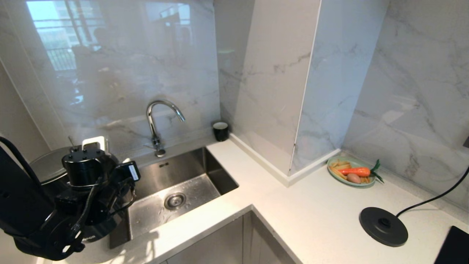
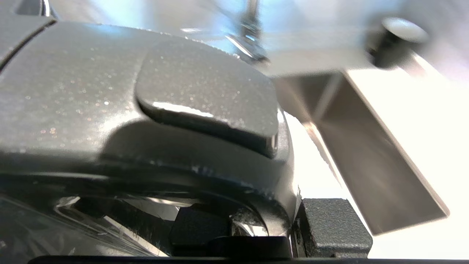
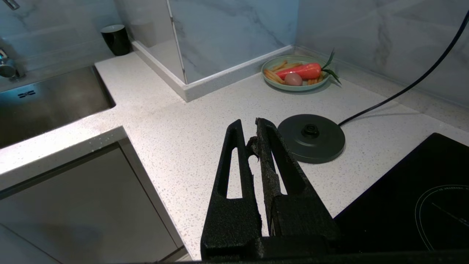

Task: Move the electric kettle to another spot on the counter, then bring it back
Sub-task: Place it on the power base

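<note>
From the head view, your left arm sat low at the left edge, beside the steel sink (image 1: 176, 190), and the left gripper (image 1: 91, 205) was buried under its own wrist there, so the kettle's body barely showed. Over on the right, the round power base (image 1: 383, 226) lay bare on the white table (image 1: 311, 216), cord trailing to the wall, with the green plate (image 1: 331, 170) of vegetables behind it and a small black cup (image 1: 221, 131) in the corner by the tap (image 1: 157, 121).

Left wrist view: you were right on top of the electric kettle (image 2: 110, 91), its speckled grey lid filling the picture, and the textured black fingers (image 2: 335, 227) were clamped on the glossy handle just below. The sink's edge ran alongside, so the kettle was at the sink end, well apart from its base. I'd judge it rigid and fairly heavy, more so with water inside, and that glossy loop looked slippery; taking it high on the handle near the lid seemed the steadiest hold.

Right wrist view: your right gripper (image 3: 253, 135) hung parked over the table near the base, fingers pressed together, empty, next to the black hob (image 3: 421, 198)
</note>
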